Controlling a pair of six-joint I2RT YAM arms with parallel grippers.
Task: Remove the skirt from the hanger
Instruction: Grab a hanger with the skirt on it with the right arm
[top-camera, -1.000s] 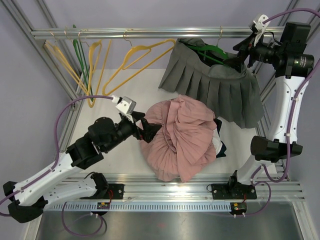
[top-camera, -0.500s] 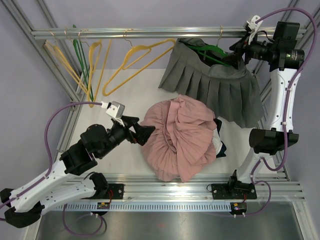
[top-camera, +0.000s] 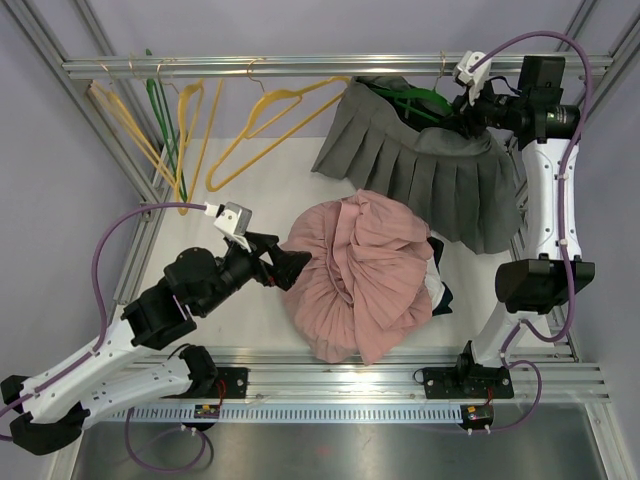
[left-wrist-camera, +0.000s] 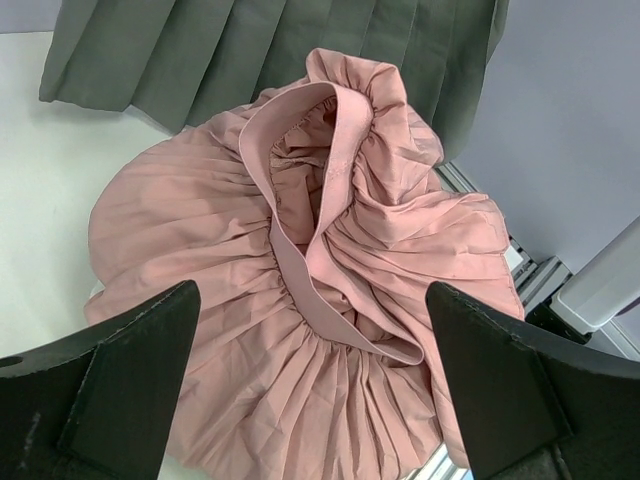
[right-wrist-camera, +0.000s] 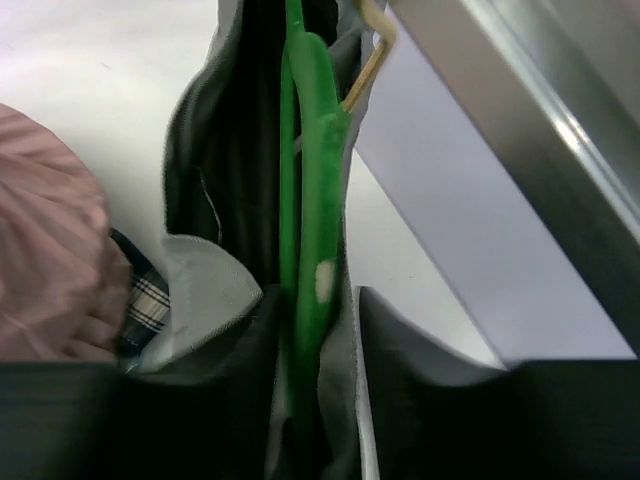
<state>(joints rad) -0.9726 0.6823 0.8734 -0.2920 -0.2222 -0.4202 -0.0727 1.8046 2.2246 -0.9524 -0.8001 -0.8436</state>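
Pink gathered skirt (left-wrist-camera: 330, 330) lies heaped nearest, elastic waistband (left-wrist-camera: 297, 268) up; my left pincer (left-wrist-camera: 311, 292) hangs spread and empty over it. Beyond, my right pincer (right-wrist-camera: 312, 330) clamps the smooth green hanger (right-wrist-camera: 318, 220) inside the grey pleated skirt (top-camera: 440, 175), both hanging from the aluminium rail (top-camera: 300, 65), presumably to steady it for stripping.

The left arm (top-camera: 100, 365) and right arm (top-camera: 545, 195) have white link shells with black joint housings, and purple cables (top-camera: 97, 268) loop alongside them. The left gripper (top-camera: 287, 260) has matte black, wedge-shaped fingers (left-wrist-camera: 120, 380).
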